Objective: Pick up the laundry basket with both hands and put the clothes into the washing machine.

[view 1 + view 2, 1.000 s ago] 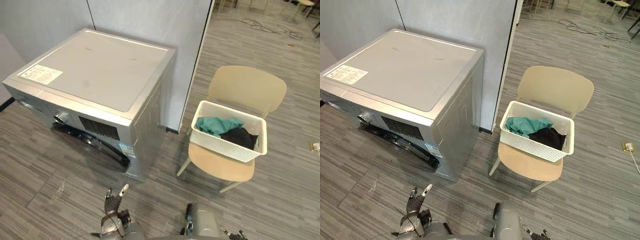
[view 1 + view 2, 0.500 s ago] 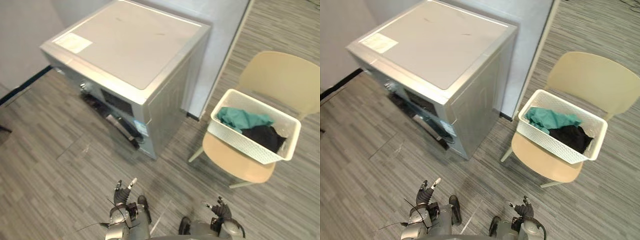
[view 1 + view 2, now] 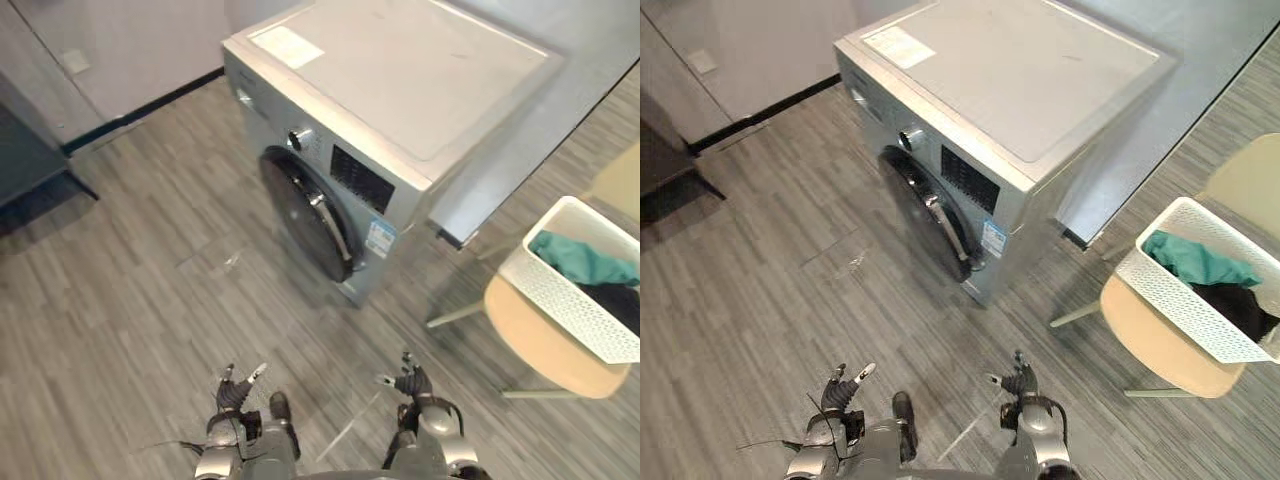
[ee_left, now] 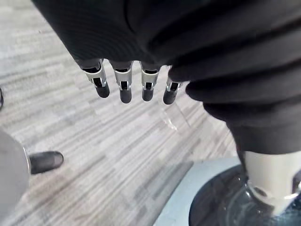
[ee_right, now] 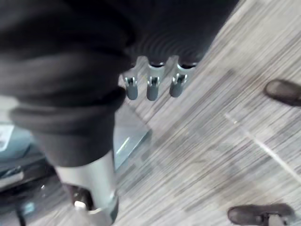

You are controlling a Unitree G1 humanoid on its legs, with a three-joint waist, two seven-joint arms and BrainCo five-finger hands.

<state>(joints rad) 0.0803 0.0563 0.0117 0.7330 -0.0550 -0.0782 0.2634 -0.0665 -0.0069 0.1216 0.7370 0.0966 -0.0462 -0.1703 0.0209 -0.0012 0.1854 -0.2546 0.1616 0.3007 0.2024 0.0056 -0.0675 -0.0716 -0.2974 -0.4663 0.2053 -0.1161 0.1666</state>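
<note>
The white laundry basket [image 3: 585, 312] stands on a beige chair [image 3: 535, 345] at the far right, holding a teal cloth [image 3: 582, 258] and a black cloth [image 3: 1240, 308]. The silver washing machine [image 3: 420, 70] stands at the top middle; its round dark door [image 3: 305, 215] faces me and stands ajar. My left hand [image 3: 233, 392] and right hand [image 3: 411, 383] hang low near the bottom edge, far from basket and machine. In the wrist views the left fingers [image 4: 123, 89] and right fingers [image 5: 151, 86] hang straight over the floor, holding nothing.
Grey wood-look floor [image 3: 150, 290] spreads in front of the machine. A wall with a black skirting runs along the upper left, and dark furniture [image 3: 30, 160] stands at the left edge. A grey partition [image 3: 1200, 120] rises between machine and chair.
The camera has swung left: machine and basket have slid right in the picture and the machine's front door now shows. My hands stay low; the right one shows more fully.
</note>
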